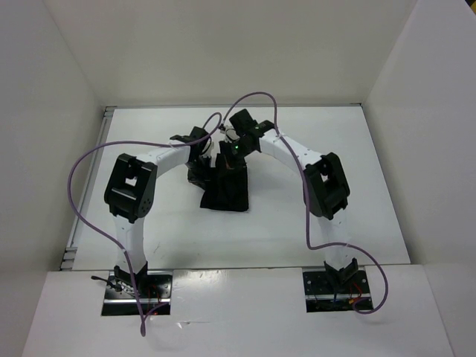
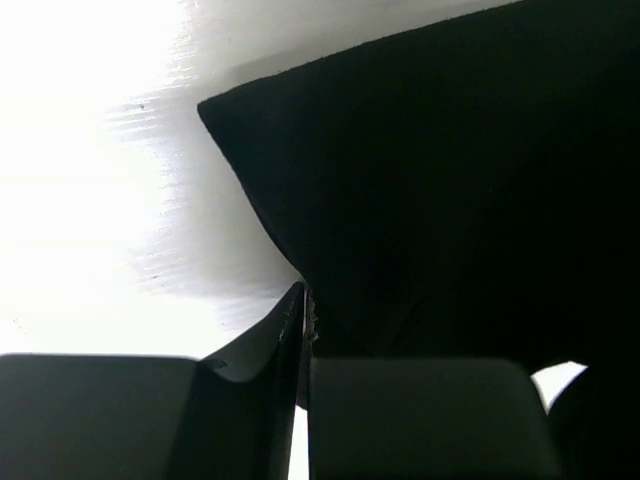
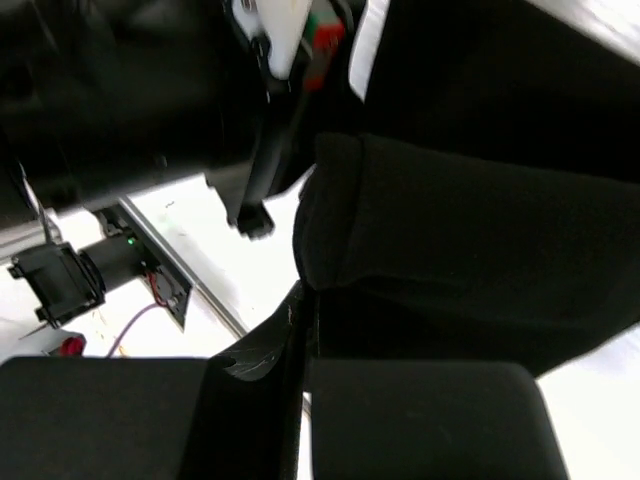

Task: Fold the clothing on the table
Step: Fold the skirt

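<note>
The black clothing [image 1: 224, 186] lies bunched on the middle of the white table [image 1: 342, 223], and its far edge is drawn up toward both grippers. My left gripper [image 1: 199, 155] meets that far edge from the left. In the left wrist view its jaws [image 2: 306, 300] are pressed together on the clothing [image 2: 450, 180], which spreads away to a corner. My right gripper [image 1: 232, 152] meets the same edge from the right. In the right wrist view it [image 3: 308, 295] is shut where a rolled fold of the clothing [image 3: 470, 230] meets its tip.
White walls [image 1: 44, 111] enclose the table on three sides. Purple cables [image 1: 89, 160] loop over both arms. The left arm's black body [image 3: 120, 90] hangs close beside the right gripper. A metal rail [image 1: 89, 178] runs along the table's left edge.
</note>
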Controlling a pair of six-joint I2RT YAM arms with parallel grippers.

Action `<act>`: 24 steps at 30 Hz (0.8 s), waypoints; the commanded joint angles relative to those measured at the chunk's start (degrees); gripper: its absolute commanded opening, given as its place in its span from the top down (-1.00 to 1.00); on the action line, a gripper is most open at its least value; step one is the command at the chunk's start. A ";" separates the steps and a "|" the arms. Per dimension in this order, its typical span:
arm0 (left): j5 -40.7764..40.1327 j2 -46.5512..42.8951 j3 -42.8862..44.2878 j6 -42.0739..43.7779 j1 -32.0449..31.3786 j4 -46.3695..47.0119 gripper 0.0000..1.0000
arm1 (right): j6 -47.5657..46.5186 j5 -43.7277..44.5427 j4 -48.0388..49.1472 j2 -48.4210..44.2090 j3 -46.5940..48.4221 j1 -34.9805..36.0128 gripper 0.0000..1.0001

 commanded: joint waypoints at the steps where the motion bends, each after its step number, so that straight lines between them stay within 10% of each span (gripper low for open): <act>1: 0.50 -2.19 -1.63 -1.05 -0.43 -0.85 0.84 | 1.23 -2.62 3.47 1.64 4.22 0.90 1.00; 19: -0.54 -7.53 -3.92 0.09 2.90 -2.51 0.86 | 2.99 -7.71 4.96 11.22 10.47 2.48 0.98; 21: -1.07 -8.86 -2.09 0.09 3.87 -3.22 0.86 | 3.61 -11.04 7.06 11.75 10.47 2.48 0.47; 24: -2.39 -11.93 1.60 1.23 6.33 -5.76 0.86 | 5.00 -16.66 10.31 11.75 9.94 2.48 0.33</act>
